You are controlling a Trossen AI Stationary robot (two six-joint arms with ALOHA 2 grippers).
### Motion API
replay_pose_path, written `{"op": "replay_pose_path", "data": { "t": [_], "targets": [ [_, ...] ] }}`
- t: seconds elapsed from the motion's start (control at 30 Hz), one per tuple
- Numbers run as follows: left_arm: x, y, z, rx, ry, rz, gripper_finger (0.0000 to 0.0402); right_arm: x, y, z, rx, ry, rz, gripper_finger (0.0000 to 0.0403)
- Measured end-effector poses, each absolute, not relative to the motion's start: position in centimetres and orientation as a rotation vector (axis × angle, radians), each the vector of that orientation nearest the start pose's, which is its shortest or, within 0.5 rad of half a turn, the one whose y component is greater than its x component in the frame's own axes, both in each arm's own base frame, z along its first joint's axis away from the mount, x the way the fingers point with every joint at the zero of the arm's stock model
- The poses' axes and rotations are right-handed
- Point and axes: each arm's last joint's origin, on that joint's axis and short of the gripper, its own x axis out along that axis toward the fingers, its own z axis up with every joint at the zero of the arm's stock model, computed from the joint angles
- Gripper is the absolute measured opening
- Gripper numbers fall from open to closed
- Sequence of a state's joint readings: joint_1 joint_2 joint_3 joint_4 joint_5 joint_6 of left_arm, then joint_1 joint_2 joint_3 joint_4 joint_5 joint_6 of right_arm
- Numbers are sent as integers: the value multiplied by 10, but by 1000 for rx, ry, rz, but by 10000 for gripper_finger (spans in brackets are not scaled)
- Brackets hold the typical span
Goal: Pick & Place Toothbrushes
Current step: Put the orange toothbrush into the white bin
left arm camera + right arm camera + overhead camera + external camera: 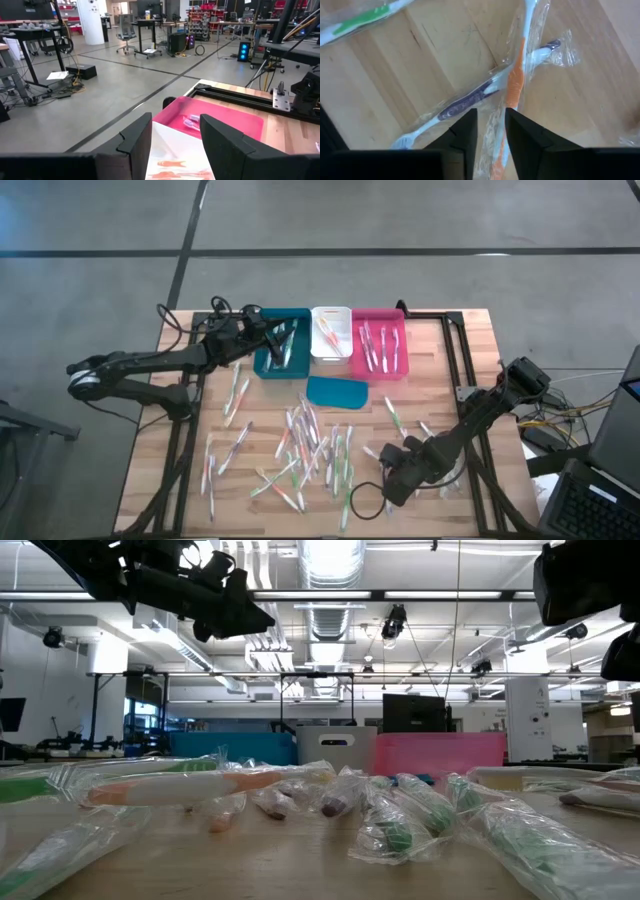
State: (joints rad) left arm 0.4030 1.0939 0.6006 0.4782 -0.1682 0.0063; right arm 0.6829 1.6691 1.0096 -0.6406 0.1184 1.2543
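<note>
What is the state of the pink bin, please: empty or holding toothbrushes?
Holding toothbrushes. The high view shows several toothbrushes lying inside the pink bin; the left wrist view shows at least one there too.

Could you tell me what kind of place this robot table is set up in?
It looks like a large open robotics lab or workshop: a polished concrete floor, exposed ceiling ducts and strip lights, and workbenches with office chairs and equipment racks behind the table.
</note>
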Motion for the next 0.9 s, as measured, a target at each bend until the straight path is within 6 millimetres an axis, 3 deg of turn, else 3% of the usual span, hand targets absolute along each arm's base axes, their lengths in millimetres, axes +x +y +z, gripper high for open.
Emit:
{"op": "replay_pose_path", "data": {
  "t": [0.27, 0.53, 0.9],
  "targets": [
    [218, 98, 273, 4, 18, 571, 172, 236, 189, 161, 537, 1320, -345, 146],
    [218, 98, 273, 4, 19, 571, 172, 236, 188, 154, 522, 1341, -379, 169],
    [218, 98, 273, 4, 23, 571, 172, 238, 190, 134, 471, 1394, -418, 122]
  ]
}}
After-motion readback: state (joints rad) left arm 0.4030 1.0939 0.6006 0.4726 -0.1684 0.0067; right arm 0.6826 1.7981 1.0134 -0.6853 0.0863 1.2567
